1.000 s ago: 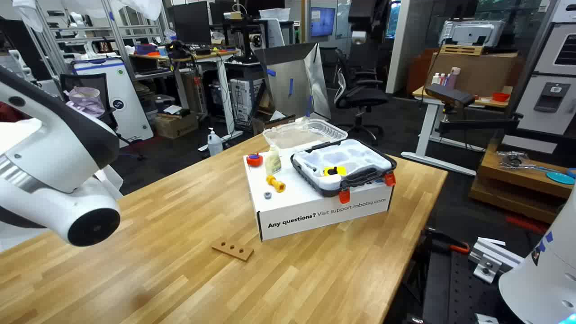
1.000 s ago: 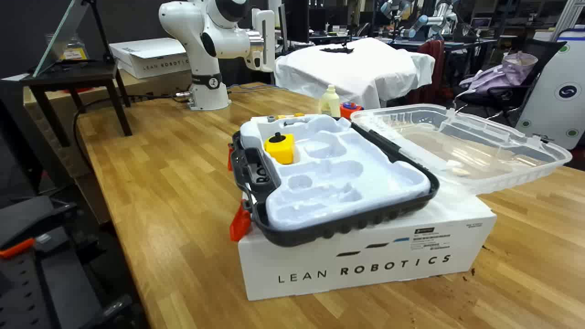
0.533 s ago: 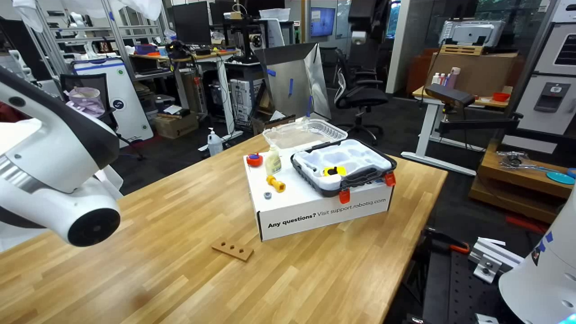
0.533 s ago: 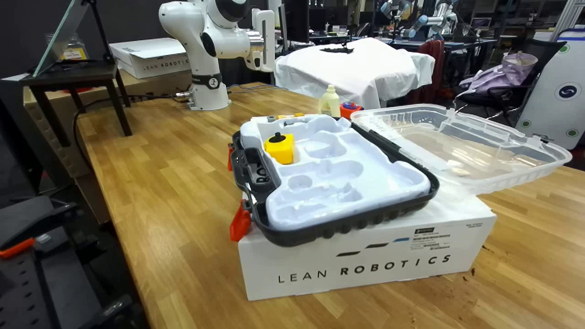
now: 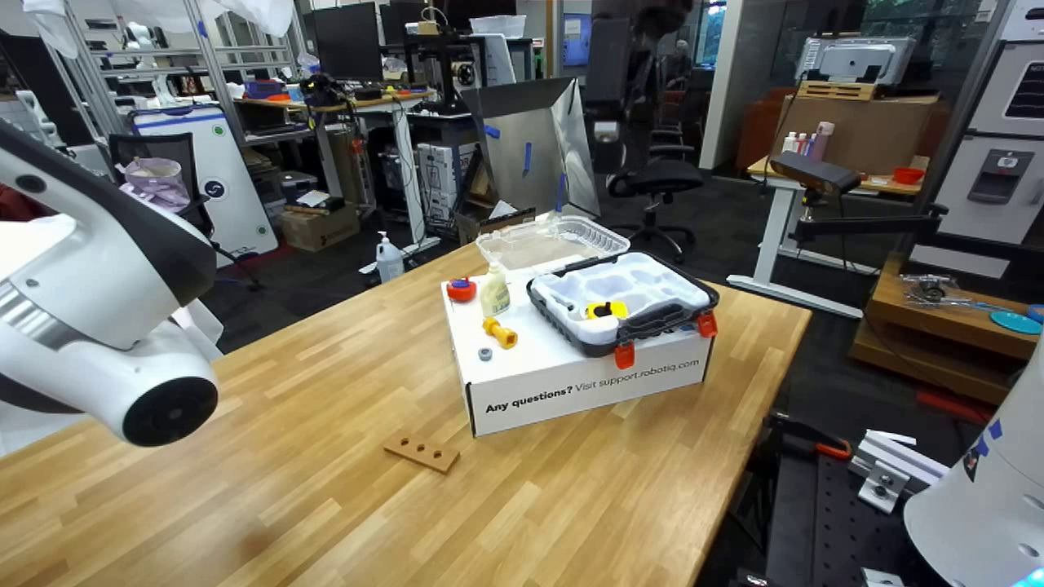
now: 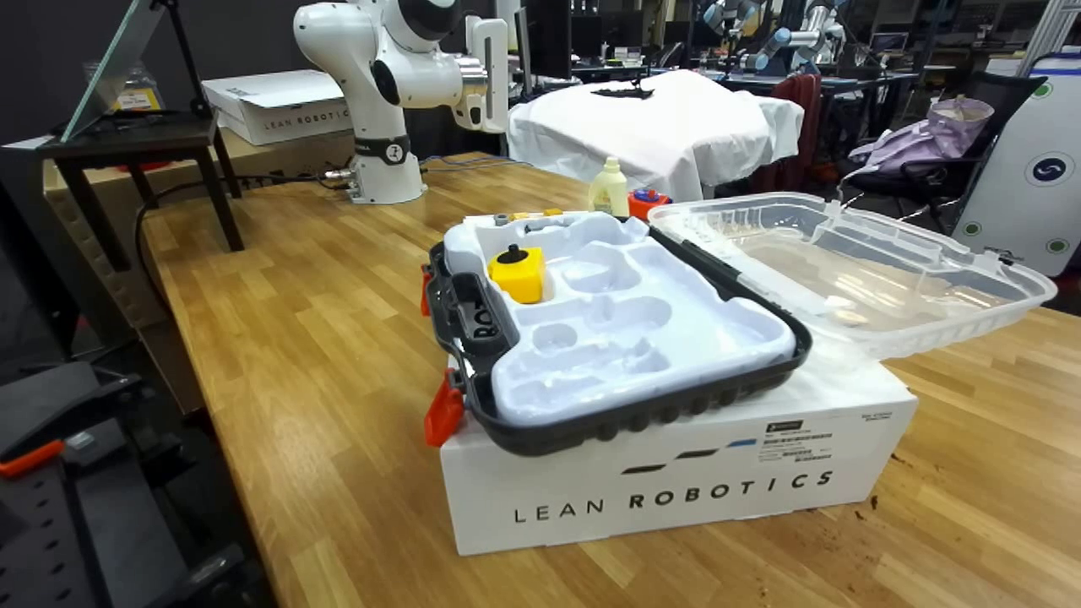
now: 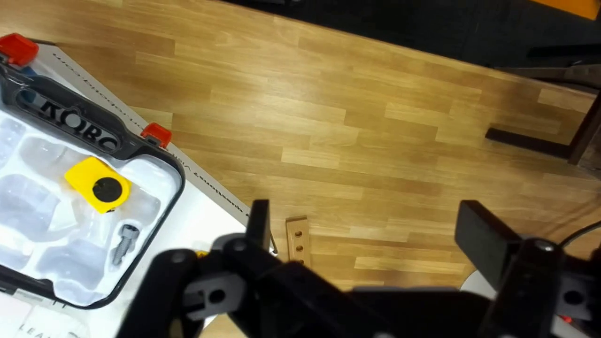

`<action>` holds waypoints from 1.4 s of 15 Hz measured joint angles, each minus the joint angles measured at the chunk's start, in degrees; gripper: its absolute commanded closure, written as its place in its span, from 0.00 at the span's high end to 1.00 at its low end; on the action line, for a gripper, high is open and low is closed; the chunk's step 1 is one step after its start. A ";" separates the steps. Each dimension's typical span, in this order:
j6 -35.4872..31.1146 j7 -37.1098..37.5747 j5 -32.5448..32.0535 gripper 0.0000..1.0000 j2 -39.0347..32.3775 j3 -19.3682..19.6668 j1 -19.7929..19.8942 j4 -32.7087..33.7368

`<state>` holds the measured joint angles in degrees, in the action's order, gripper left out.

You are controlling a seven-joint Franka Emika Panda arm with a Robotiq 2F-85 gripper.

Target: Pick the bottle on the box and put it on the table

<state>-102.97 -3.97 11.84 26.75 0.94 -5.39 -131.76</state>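
Observation:
The bottle [image 5: 494, 293], small and pale cream-yellow, stands upright on the white box [image 5: 587, 399]. It also shows behind the case in an exterior view [image 6: 609, 189]. The bottle does not show in the wrist view, where the box [image 7: 202, 211] is at the left. My gripper [image 7: 362, 216] is open and empty, above the light wooden table [image 7: 328, 117], beside the box. In an exterior view a dark part of my gripper [image 5: 624, 73] hangs in at the top edge, high above the box, apart from the bottle.
An open black-rimmed case [image 5: 628, 293] with a clear lid [image 6: 853, 262] covers much of the box. A red item [image 5: 462, 289], a yellow bolt [image 5: 500, 333] and a grey nut [image 5: 485, 354] lie near the bottle. A holed wooden strip [image 5: 422, 453] lies on the table. Another white arm [image 5: 106, 310] stands left.
In an exterior view my gripper has moved lower and to the left, mostly in the last half second. The bottle, box and case have not moved.

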 measured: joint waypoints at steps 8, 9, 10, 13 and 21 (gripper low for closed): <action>-1.28 0.04 0.36 1.00 -5.78 -0.05 0.00 3.68; -1.28 0.04 0.36 1.00 -5.79 -0.05 0.01 3.68; -1.28 0.04 0.36 1.00 -5.79 -0.05 0.01 3.68; -1.30 0.10 0.36 1.00 -5.85 -0.05 0.01 3.68; -17.13 3.88 -7.12 1.00 -20.33 -0.03 1.98 12.55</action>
<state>-120.10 -0.08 4.72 6.41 0.91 -3.41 -119.20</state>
